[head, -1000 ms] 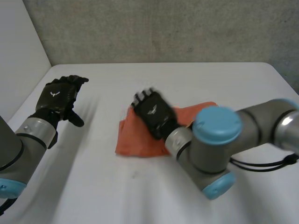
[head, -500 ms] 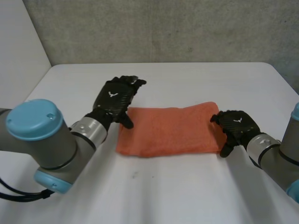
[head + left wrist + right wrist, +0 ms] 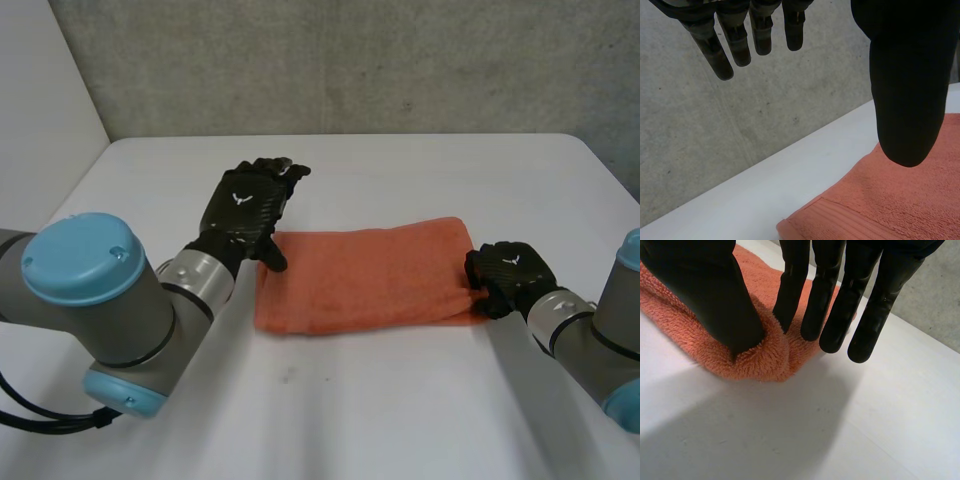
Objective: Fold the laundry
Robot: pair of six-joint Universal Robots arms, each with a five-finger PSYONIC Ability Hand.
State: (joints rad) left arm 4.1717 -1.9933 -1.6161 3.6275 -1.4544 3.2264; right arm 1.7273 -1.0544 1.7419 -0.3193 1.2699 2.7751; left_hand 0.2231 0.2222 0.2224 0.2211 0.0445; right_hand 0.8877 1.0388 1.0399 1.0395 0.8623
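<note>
An orange towel [image 3: 360, 275], folded into a long rectangle, lies flat on the white table [image 3: 400, 170]. My left hand [image 3: 250, 205] hovers over its far left corner with straight, spread fingers [image 3: 740, 40], and the thumb [image 3: 907, 75] hangs above the towel [image 3: 890, 200], holding nothing. My right hand [image 3: 508, 272] is at the towel's right end, near the front corner. There the thumb [image 3: 705, 295] and a finger pinch a bunched fold of towel [image 3: 765, 357] between them; the other fingers reach past the edge.
A grey wall [image 3: 350, 60] runs behind the table's far edge. Bare white tabletop [image 3: 330, 420] surrounds the towel, widest in front. The table's left edge [image 3: 60, 210] slants beside my left arm.
My right arm swung from over the towel to its right end, and that hand closed on the edge. My left hand came in to the far left corner. The towel slid slightly right.
</note>
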